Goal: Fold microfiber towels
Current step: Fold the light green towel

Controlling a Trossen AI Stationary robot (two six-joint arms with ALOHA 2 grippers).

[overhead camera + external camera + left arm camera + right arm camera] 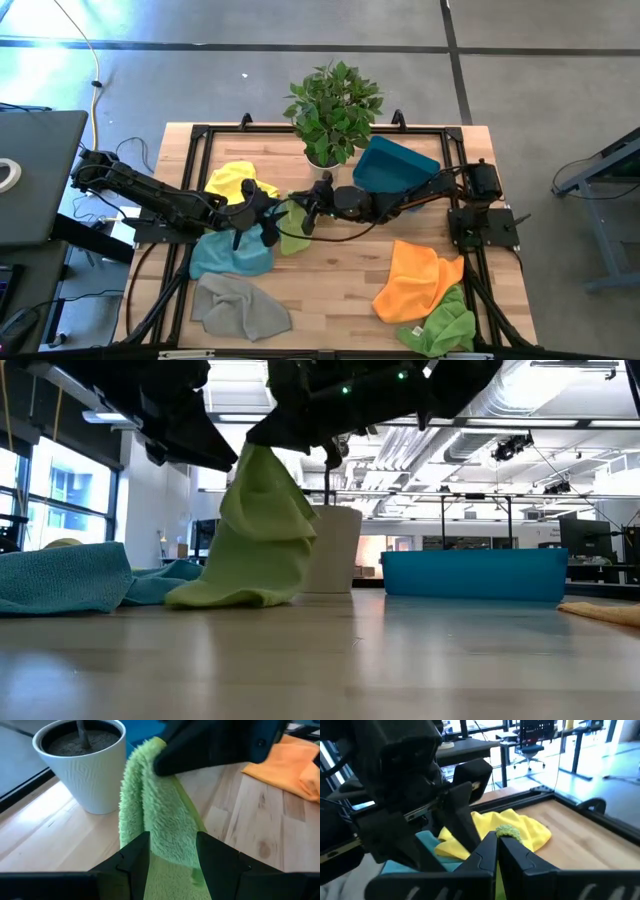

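Observation:
A light green towel (pixel 258 535) hangs from my right gripper (pixel 498 845), which is shut on it near the table's middle (pixel 305 212). The towel's lower end (pixel 230 596) rests on the table. My left gripper (pixel 172 857) is open just left of it (pixel 265 215), both fingers pointing toward the hanging cloth. The yellow towel (pixel 235 180), light blue towel (pixel 230 255), grey towel (pixel 240 305), orange towel (pixel 415 280) and a darker green towel (pixel 440 325) lie flat on the table. My right gripper pinches the light green towel's top edge (pixel 508 831) between its two fingers; only a small tuft shows past the fingertips. The towel hangs slack below the fingers in loose folds, and its bottom lies bunched on the table. My left gripper: the hanging cloth (pixel 170 840) is just beyond its open fingertips; whether they touch it, I cannot tell.
A white pot with a leafy plant (pixel 335 105) stands at the far middle, close behind the hanging towel (pixel 82 765). A teal bin (pixel 395 165) sits to the plant's right. Bare wood (pixel 330 280) lies near the front middle.

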